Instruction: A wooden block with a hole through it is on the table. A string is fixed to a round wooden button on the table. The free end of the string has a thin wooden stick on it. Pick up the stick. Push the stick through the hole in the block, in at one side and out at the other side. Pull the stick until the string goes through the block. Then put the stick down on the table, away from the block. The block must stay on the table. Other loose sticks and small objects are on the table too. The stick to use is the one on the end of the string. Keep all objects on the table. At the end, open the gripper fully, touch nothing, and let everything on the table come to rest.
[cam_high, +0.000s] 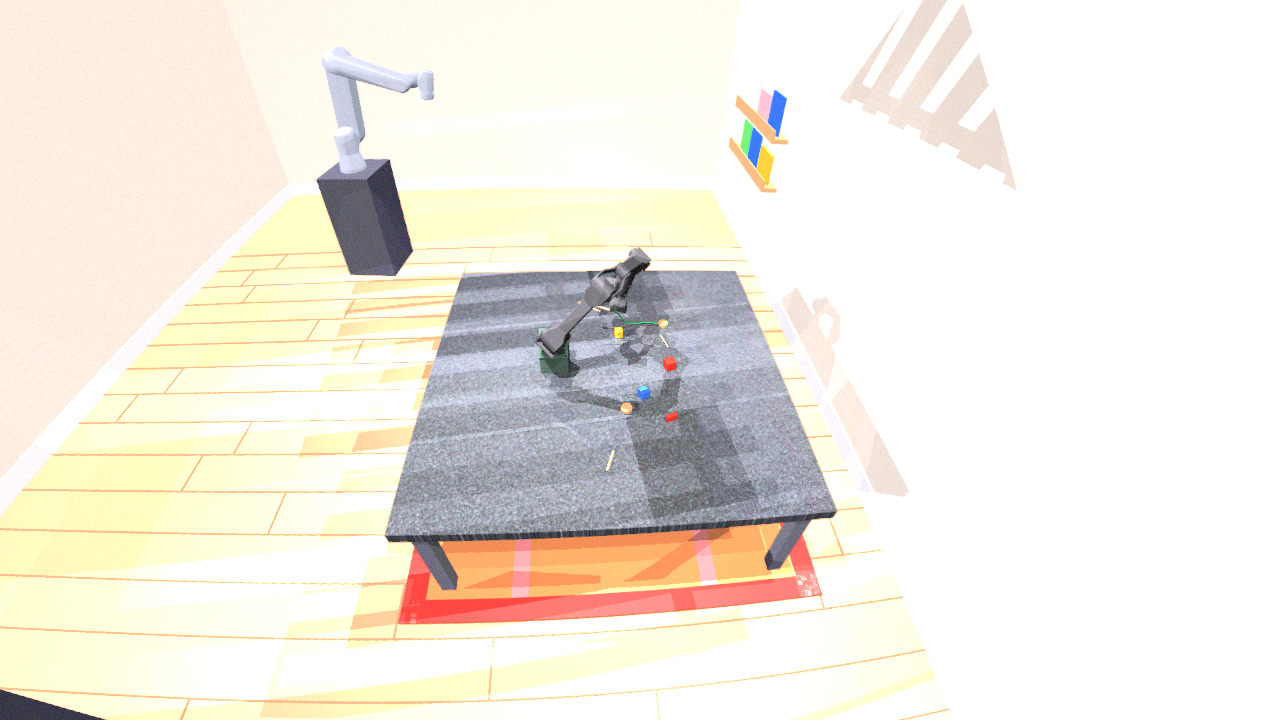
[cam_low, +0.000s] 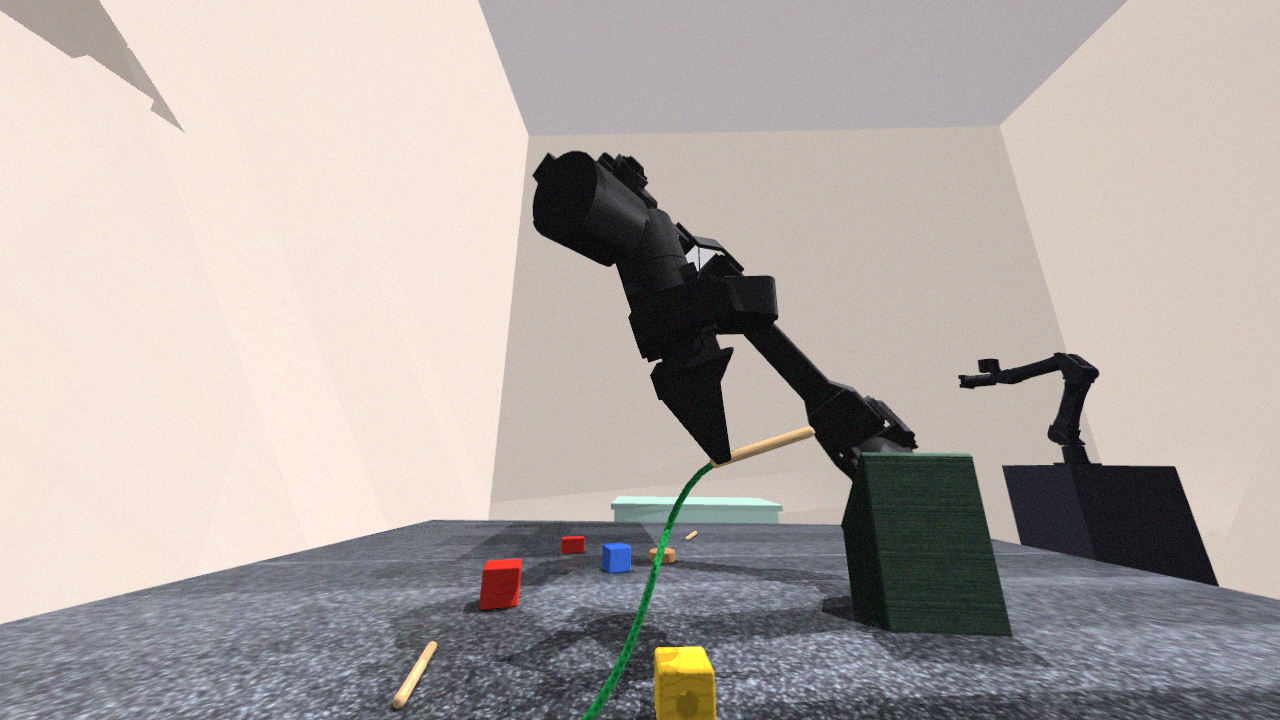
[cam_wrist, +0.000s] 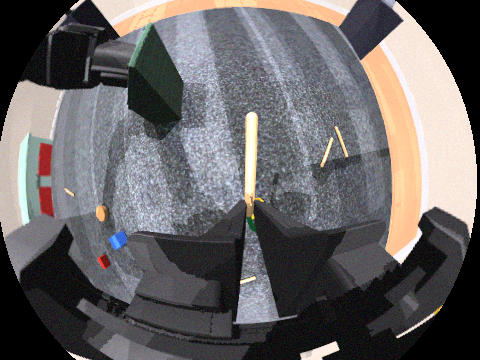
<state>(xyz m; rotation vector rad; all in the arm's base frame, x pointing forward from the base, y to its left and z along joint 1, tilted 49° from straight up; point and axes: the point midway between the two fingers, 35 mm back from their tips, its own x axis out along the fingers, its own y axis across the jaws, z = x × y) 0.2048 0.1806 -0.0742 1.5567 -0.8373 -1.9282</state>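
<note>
My gripper (cam_low: 721, 459) (cam_wrist: 248, 204) is shut on the string's wooden stick (cam_low: 771, 444) (cam_wrist: 251, 155), near its string end, above the table. The stick's free end points away from the fingers, tilted up toward the arm's base in the exterior view. The green string (cam_high: 640, 323) (cam_low: 646, 586) hangs from the stick and runs to the round button (cam_high: 663, 323). The yellow block (cam_high: 618, 333) (cam_low: 682, 671) sits on the table below, its hole facing the exterior camera. No string shows in the hole. The wrist view hides most of the block behind the fingertips.
Loose sticks (cam_high: 610, 460) (cam_low: 416, 673) (cam_wrist: 327, 151) lie around the table. A red cube (cam_high: 669, 363) (cam_low: 500, 583), a blue cube (cam_high: 643, 392) (cam_low: 616, 557), a small red block (cam_high: 671, 417) (cam_low: 572, 544) and another button (cam_high: 626, 408) (cam_low: 664, 556) stand farther off. The green pedestal (cam_low: 930, 546) (cam_wrist: 155, 80) bears the arm.
</note>
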